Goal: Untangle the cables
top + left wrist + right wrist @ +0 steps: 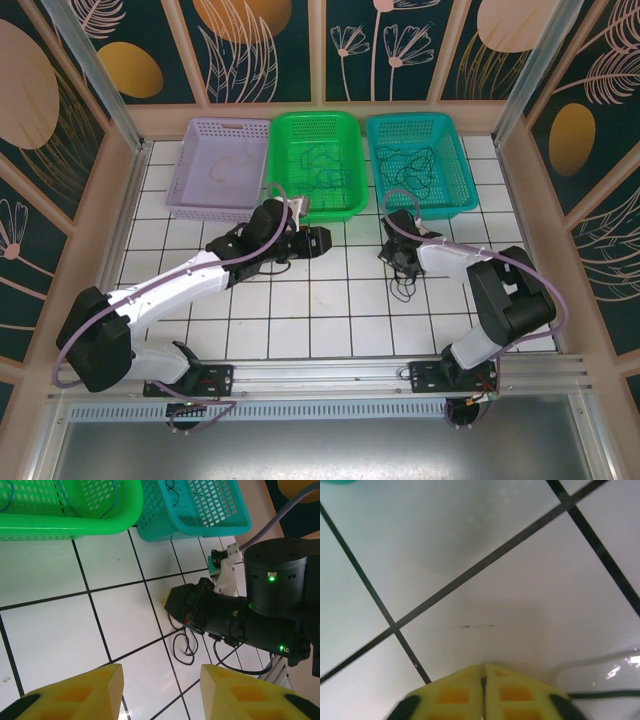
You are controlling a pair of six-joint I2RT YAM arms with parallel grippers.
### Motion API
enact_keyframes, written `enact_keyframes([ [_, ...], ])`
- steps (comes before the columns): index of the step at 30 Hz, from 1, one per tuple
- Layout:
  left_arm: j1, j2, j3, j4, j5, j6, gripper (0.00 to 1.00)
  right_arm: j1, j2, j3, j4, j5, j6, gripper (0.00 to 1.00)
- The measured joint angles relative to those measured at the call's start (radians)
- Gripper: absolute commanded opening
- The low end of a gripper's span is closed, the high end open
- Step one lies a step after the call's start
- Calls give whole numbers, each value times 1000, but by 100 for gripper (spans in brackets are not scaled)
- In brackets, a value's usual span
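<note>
Right end effector [483, 696]: pads pressed together at the bottom of the right wrist view, with no wire visible between them. A black cable [403, 287] lies loose on the table [300, 320], centre-right in the top view, just below that end effector. Left end effector [162, 695]: fingers apart, nothing between them, facing the same cable. Recommended procedure: reopen the right pads, centre a single strand between them, close, then lift slowly so the loops drop free. Further cables lie in the purple basket [215, 211], green basket [335, 212] and teal basket [440, 205] across the upper frame.
</note>
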Motion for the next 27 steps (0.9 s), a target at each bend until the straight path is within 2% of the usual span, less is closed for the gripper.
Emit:
enact_keyframes([
  [3, 0, -11, 0, -14, 0, 0, 46, 15, -24, 0, -16, 15, 14, 0],
  [7, 0, -40, 0, -15, -5, -3, 46, 62, -184, 18, -104, 37, 43, 0],
  [13, 0, -83, -2, -13, -24, -20, 50, 79, -356, 218, -222, 40, 82, 0],
  [21, 0, -116, -3, 33, -19, -122, 58, 74, -362, 495, -255, -26, 103, 0],
  [27, 2, -130, -61, 159, -7, -342, 66, 46, -327, 565, -188, -126, 108, 0],
])
